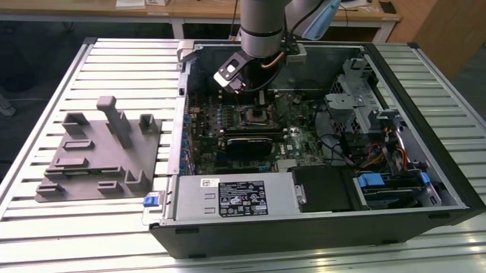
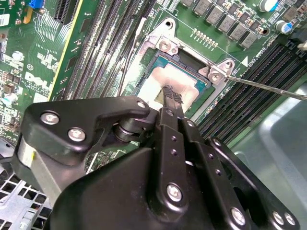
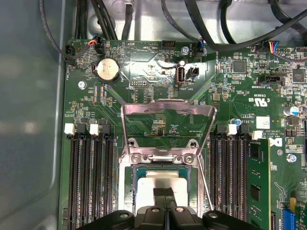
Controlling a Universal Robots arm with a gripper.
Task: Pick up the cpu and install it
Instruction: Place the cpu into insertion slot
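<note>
The cpu (image 2: 156,84) lies flat in the motherboard socket (image 2: 192,64), its pale silvery top (image 3: 146,184) showing in both wrist views. My gripper (image 2: 171,97) is shut, the two black fingers pressed together with nothing between them. Their tips rest on or just above the middle of the cpu (image 3: 163,206). The socket's metal load plate (image 3: 165,127) stands tilted up and open behind the chip, and the thin lever rod (image 2: 268,87) sticks out to one side. In the exterior view my gripper (image 1: 239,88) hangs inside the open computer case over the socket (image 1: 254,118).
The open computer case (image 1: 379,62) lies on a slatted metal table (image 1: 122,62). Memory slots (image 3: 91,177) flank the socket on both sides. A grey plastic fixture (image 1: 99,153) with upright blocks sits at the exterior view's left. The power supply (image 1: 235,196) and drive cage (image 1: 365,108) crowd the case.
</note>
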